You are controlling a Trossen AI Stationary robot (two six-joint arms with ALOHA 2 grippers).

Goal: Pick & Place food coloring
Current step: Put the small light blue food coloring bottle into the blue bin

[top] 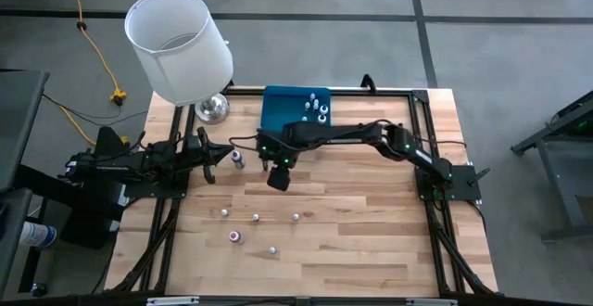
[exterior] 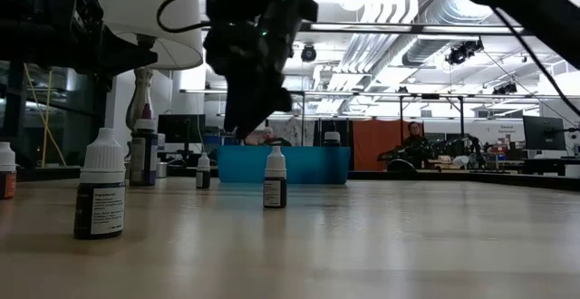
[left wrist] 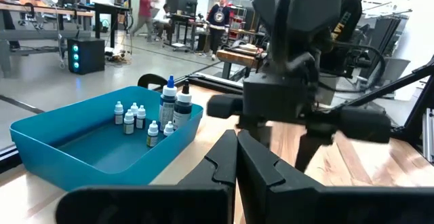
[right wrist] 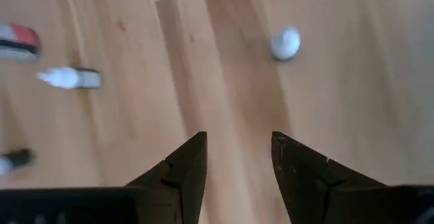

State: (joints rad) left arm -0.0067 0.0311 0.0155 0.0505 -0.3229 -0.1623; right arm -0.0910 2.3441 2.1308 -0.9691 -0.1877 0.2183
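Several small food coloring bottles stand upright on their bases on the wooden table, among them white-capped ones (top: 256, 217), (top: 296, 217) and a pinkish one (top: 235, 236). More stand inside the blue tray (top: 278, 121) at the far edge. My right gripper (top: 278, 180) hangs open above the bare wood between the tray and the loose bottles, pointing steeply down, nothing between its fingers (right wrist: 237, 146). A white-capped bottle (right wrist: 285, 43) lies ahead of it. My left gripper (left wrist: 237, 153) waits shut at the table's left side, near a purple bottle (top: 238, 159).
A lamp with a white shade (top: 181, 46) and a shiny metal base (top: 211, 109) stands at the far left corner. In the low view a dark bottle (exterior: 100, 190) stands near the camera. Bare wood stretches toward the table's right and near edges.
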